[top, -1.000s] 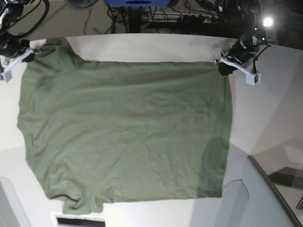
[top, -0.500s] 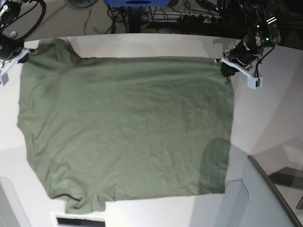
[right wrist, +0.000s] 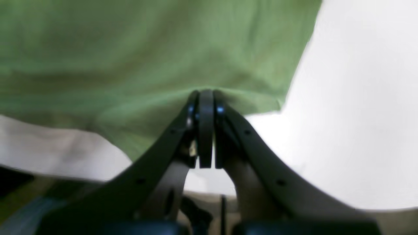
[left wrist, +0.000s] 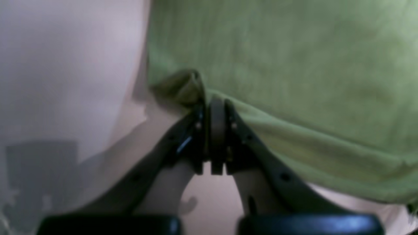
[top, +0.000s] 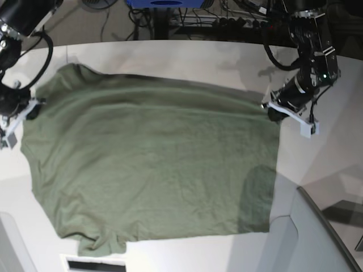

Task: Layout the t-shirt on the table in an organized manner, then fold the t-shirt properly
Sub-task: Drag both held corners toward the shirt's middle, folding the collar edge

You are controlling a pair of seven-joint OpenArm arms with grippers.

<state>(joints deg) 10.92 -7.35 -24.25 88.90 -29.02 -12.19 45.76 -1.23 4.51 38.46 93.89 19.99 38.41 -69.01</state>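
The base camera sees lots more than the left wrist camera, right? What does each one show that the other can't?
Only the base view shows the whole t-shirt spread out, the right gripper, the cables behind, and the grey panel. Only the left wrist view shows up close that the left gripper is shut on a bunched bit of the shirt's edge. Both show the green shirt, the white table and the left gripper.

One t-shirt [top: 147,164] lies on one bench [top: 329,141]. Two arms reach in, one left gripper [top: 274,111] at the right and one right gripper [top: 29,110] at the left. One grey panel [top: 317,238] sits near right. One white slot plate [top: 93,264] at the near edge.
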